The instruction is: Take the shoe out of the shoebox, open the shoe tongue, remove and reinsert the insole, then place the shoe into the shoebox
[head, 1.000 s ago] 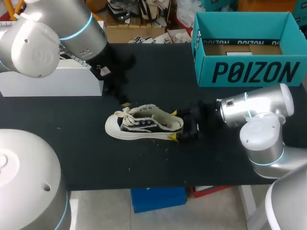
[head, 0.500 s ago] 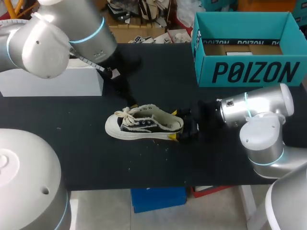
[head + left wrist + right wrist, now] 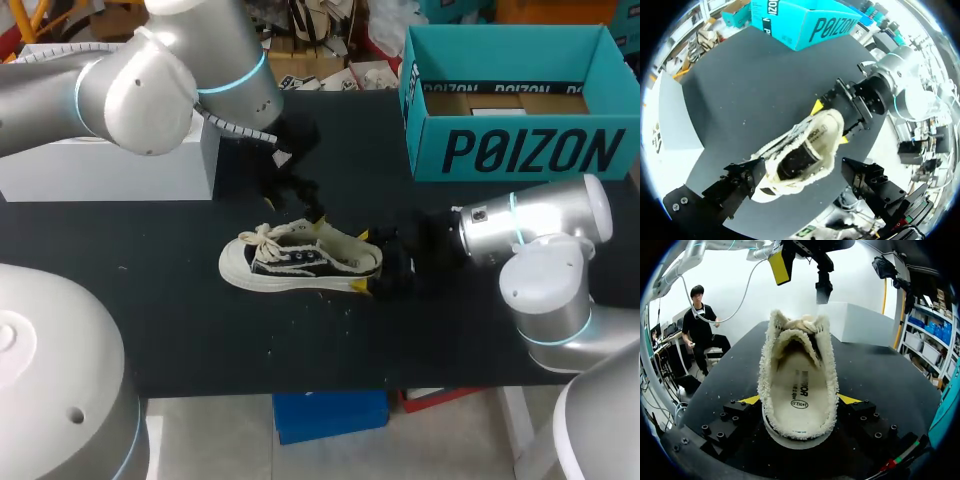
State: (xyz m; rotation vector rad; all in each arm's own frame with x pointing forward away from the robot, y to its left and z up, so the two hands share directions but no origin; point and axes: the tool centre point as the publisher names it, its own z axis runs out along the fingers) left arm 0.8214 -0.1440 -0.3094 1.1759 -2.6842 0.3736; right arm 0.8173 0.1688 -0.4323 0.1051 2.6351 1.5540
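The sneaker (image 3: 300, 262) lies mid-table (image 3: 180, 330), out of the far-right shoebox (image 3: 520, 150). The right pincer (image 3: 383, 272) pinches its heel and the left pincer (image 3: 313, 212) hovers spread above. The insole (image 3: 799, 390) sits inside, likely not yet removed.

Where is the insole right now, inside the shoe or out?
Inside: the right wrist view shows the insole lying flat in the shoe, its heel end visible through the opening.
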